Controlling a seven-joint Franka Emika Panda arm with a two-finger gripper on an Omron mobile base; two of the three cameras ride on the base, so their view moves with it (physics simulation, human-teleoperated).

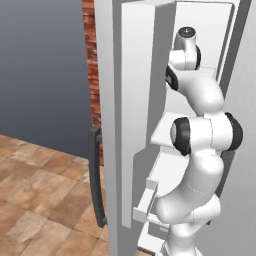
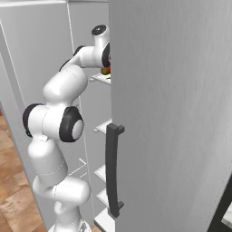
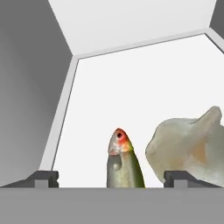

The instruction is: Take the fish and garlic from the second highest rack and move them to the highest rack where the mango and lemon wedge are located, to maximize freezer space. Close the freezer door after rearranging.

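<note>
Reaching deep into the tall narrow freezer (image 1: 200,30) with its white interior, the white Franka arm has its two-finger gripper (image 3: 111,177) lined up on the slim olive-green fish with a red-orange head (image 3: 124,164), which lies on the plain flat white highest rack (image 3: 144,87) and points away from the hand. The fingertips (image 3: 43,177) stand wide apart, one on each side of the fish, clamped on nothing. The pale whitish-grey garlic bulb with a pointed tip (image 3: 192,146) sits just beside the fish on the same shelf, close to one fingertip. The step in hand appears to be the release of the fish, so both items look moved already; the next move likely calls for drawing the open gripper back out of the freezer without nudging the garlic. Room is tight: the grey side wall (image 3: 30,96) rises near the other fingertip, while the freezer door (image 2: 172,113), light grey with a long bar handle (image 2: 113,170), hangs open beside the arm.
</note>
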